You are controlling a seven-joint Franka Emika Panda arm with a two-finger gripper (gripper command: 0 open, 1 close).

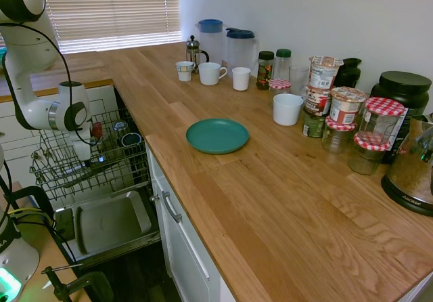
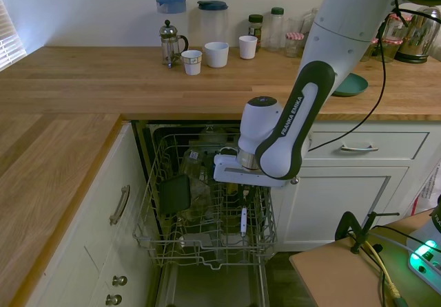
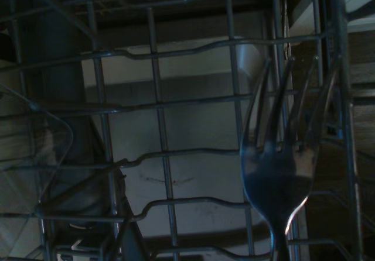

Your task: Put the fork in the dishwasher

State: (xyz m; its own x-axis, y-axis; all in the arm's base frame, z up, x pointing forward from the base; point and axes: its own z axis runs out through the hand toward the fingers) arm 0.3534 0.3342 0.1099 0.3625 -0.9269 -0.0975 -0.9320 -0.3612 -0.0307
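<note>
I have the gripper (image 2: pixel 242 198) down inside the dishwasher's wire rack (image 2: pixel 207 241), and the fork (image 3: pixel 281 173) shows close in the wrist view, tines pointing toward the top of the picture. In the second exterior view a slim pale piece hangs just under the wrist, among the wires; I take that for the fork, but I cannot tell whether the fingers are clamped on it or apart.

My worry: the rack's gaps look wide, so a slim fork let go here could slip through onto the door, or its tines could catch a wire and jam as I pull out.

The rack already holds a dark square container (image 2: pixel 174 194), some clear glassware (image 2: pixel 195 169) and a dark cup (image 1: pixel 130 140).
</note>
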